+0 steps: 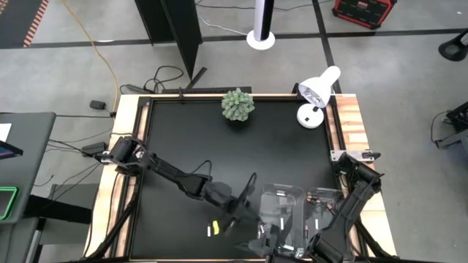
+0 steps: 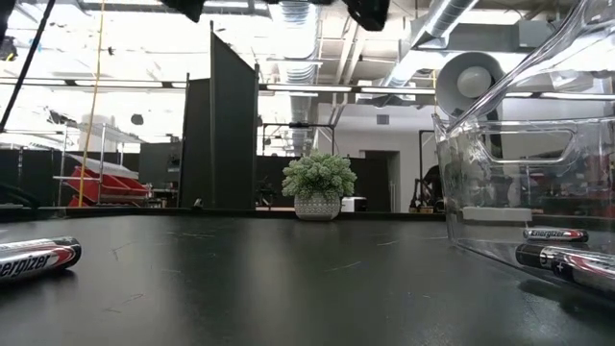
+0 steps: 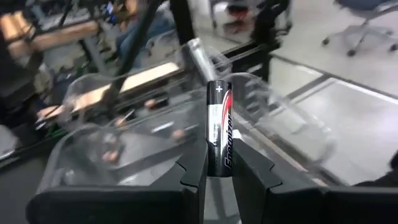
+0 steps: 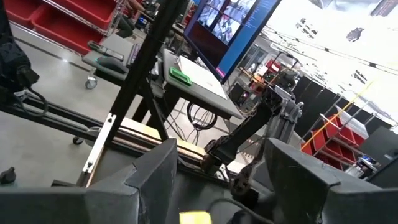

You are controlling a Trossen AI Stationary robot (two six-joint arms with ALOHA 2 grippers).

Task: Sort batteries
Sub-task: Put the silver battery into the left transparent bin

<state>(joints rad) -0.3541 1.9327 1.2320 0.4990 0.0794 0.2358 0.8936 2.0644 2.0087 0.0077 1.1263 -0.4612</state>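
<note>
Black desk (image 1: 183,139), wood-framed. One battery (image 1: 214,231) lies loose on the left part; the low view shows one black-and-silver battery (image 2: 34,258) on the desk at left. Left end effector (image 3: 217,171) clamped on one upright black battery (image 3: 219,127), plus end up, over the clear bins (image 1: 292,212). Two bins counted, side by side; two batteries (image 2: 562,252) seen in the near one. Right end effector (image 4: 214,180): fingers apart, low beside the bins. One potted plant (image 1: 238,105), one white lamp (image 1: 316,95) at the far edge.

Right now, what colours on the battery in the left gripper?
Black and silver with red, on the battery; left wrist view shows it best.
</note>
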